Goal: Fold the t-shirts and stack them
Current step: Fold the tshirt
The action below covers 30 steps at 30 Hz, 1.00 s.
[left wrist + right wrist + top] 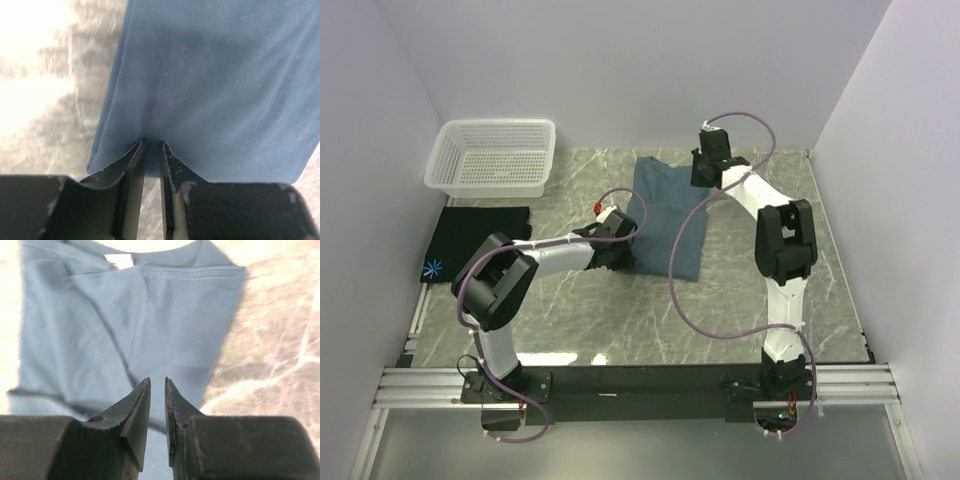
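Two shirts, 1 looks done: the black t-shirt (480, 240) lies folded at the counter's (620, 320) left by the basket (490, 186), while the blue t-shirt (660, 205) lies mid-counter as a long strip, collar at the far end. My left gripper (152, 143) is narrow w/ tips right at the near hem; the cloth puckers there, but I can't tell if it's really pinched. My right gripper (157, 381) hovers near the collar end, jaws a slit apart, holding nothing. Next, I reckon, I need a sure hold on the hem, then carry it up to the collar.
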Motion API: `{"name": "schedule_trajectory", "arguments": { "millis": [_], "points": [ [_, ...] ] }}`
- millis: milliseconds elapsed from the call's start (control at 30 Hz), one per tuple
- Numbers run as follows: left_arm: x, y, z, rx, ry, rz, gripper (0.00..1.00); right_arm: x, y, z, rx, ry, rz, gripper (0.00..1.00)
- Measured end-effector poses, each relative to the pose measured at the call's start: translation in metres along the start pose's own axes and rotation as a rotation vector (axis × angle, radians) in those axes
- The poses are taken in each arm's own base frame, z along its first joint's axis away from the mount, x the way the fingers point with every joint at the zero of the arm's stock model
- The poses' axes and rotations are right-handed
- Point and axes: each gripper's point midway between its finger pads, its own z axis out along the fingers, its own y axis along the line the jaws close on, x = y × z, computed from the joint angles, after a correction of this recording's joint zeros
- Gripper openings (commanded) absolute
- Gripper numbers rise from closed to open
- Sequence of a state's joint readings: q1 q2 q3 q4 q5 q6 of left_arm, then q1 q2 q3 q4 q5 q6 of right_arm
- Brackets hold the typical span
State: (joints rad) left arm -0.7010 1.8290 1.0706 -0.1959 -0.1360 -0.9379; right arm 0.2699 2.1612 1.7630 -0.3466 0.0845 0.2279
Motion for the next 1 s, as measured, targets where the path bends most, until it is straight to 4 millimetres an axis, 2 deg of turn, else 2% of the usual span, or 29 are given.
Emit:
{"name": "schedule_trajectory", "arguments": {
  "millis": [33,100,233,333,367,433,500,600,733,767,867,933,1000],
  "points": [
    [0.002,0.000,-0.002,0.002,0.004,0.000,0.25,-0.002,0.000,-0.005,-0.023,-0.004,0.005,0.26],
    [0.006,0.002,-0.005,0.003,0.014,0.004,0.25,0.007,0.009,-0.021,-0.095,0.003,0.017,0.26],
    [0.013,0.004,-0.010,0.004,0.031,0.004,0.27,0.051,0.039,-0.066,-0.292,0.061,0.071,0.28],
    [0.021,0.012,-0.022,-0.003,0.053,-0.002,0.41,0.084,0.062,-0.094,-0.456,0.106,0.137,0.29],
    [0.024,0.016,-0.027,-0.010,0.061,-0.002,0.51,0.094,0.069,-0.100,-0.505,0.123,0.159,0.30],
    [0.028,0.024,-0.038,-0.028,0.075,0.005,0.58,0.110,0.076,-0.105,-0.574,0.155,0.201,0.31],
    [0.026,0.026,-0.045,-0.036,0.073,0.013,0.62,0.117,0.079,-0.106,-0.619,0.179,0.241,0.31],
    [0.009,0.022,-0.049,-0.016,0.047,0.008,0.62,0.111,0.078,-0.104,-0.692,0.170,0.313,0.31],
    [-0.037,0.011,-0.043,0.048,-0.019,-0.035,0.47,0.097,0.068,-0.091,-0.755,0.142,0.399,0.31],
    [-0.053,0.005,-0.038,0.068,-0.042,-0.046,0.39,0.098,0.065,-0.085,-0.762,0.147,0.420,0.30],
    [-0.096,-0.012,-0.010,0.118,-0.087,-0.060,0.27,0.109,0.056,-0.064,-0.765,0.185,0.486,0.29],
    [-0.114,-0.020,0.012,0.143,-0.095,-0.055,0.24,0.123,0.048,-0.048,-0.748,0.226,0.535,0.29],
    [-0.119,-0.019,0.033,0.146,-0.087,-0.053,0.22,0.133,0.042,-0.038,-0.745,0.263,0.589,0.28]
  ]
}}
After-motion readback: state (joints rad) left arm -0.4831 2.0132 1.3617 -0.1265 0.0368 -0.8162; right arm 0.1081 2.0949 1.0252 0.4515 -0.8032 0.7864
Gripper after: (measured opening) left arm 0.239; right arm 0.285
